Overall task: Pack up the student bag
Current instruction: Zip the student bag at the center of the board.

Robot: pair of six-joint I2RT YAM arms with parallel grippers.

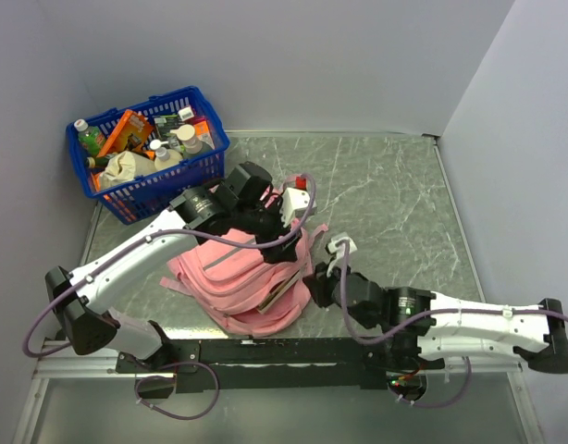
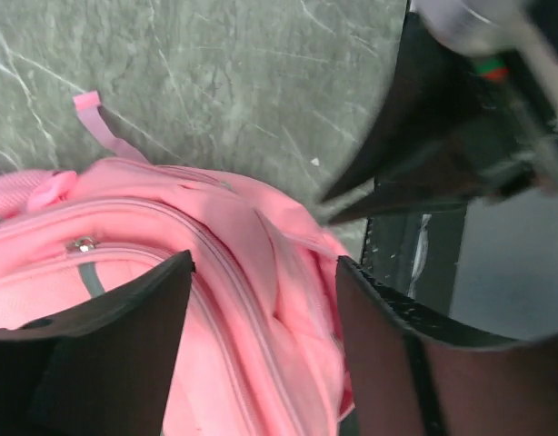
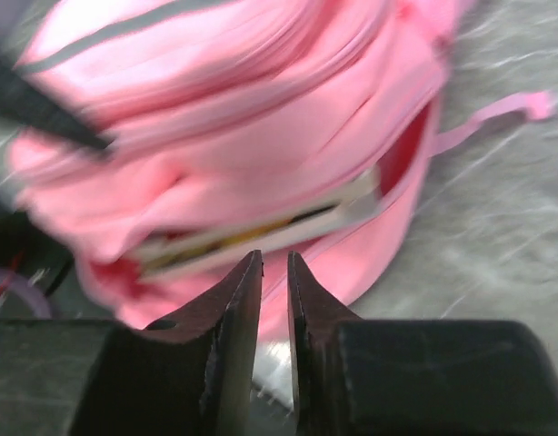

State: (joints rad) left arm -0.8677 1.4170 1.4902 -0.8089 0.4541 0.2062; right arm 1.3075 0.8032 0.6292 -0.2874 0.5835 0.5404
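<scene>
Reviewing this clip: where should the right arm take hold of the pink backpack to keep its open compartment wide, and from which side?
Pinch the lower fabric lip of the student bag at its open pocket, approaching from the right gripper side, which faces that opening. The lip is a thin edge just under the flat item inside, so narrow jaws should suit it.

One student bag point(image 1: 236, 274), one blue basket point(image 1: 166, 189)

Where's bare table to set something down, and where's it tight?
Bare: the right half of the table, from the student bag to the right wall, back to the far edge. Tight: the blue basket fills the far-left corner, the left arm reaches over the bag at centre-left, and the right arm lies along the near-right edge.
</scene>
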